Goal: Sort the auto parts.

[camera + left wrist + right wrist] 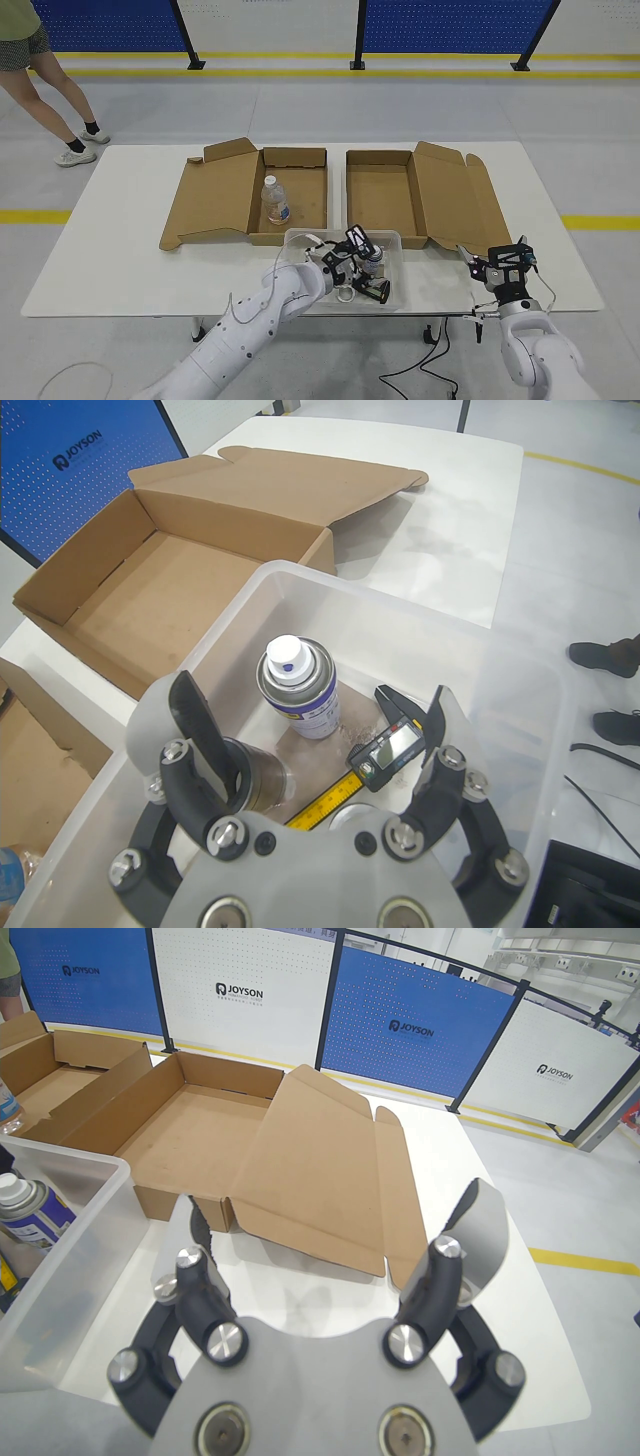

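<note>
One spray can (pixel 300 687) — white nozzle, blue label — stands upright.

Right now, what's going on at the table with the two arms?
The left gripper hangs open inside the clear bin, above a spray can, a digital caliper and a dark cylindrical part; it holds nothing. The right gripper is open and empty over the table beside the bin. Behind, the left box holds a plastic bottle; nothing lies in the right box.
</note>
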Controlling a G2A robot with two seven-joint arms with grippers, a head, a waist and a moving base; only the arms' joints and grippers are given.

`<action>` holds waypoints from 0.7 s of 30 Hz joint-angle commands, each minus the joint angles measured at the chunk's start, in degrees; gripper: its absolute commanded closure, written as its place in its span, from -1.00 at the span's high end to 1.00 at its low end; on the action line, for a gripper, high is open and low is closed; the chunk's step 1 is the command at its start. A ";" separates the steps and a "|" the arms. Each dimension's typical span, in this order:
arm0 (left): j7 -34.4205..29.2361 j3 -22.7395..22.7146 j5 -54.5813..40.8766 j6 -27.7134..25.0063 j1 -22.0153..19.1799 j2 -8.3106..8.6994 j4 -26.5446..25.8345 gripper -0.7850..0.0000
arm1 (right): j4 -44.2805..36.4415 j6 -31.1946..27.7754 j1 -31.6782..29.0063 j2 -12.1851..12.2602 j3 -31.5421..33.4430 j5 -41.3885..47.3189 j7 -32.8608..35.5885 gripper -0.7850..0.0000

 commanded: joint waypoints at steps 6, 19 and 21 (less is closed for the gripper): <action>-0.15 0.81 -1.86 -0.03 -1.00 -0.87 1.90 0.98 | 0.00 0.00 0.00 0.00 0.00 0.00 0.00 1.00; 0.53 2.23 -2.03 0.44 -2.00 -2.13 4.66 0.88 | 0.00 0.00 0.00 0.00 0.00 0.00 0.00 1.00; 0.65 2.27 -1.98 0.44 -2.08 -2.25 4.88 0.87 | 0.00 0.00 0.00 0.00 0.00 0.00 0.00 1.00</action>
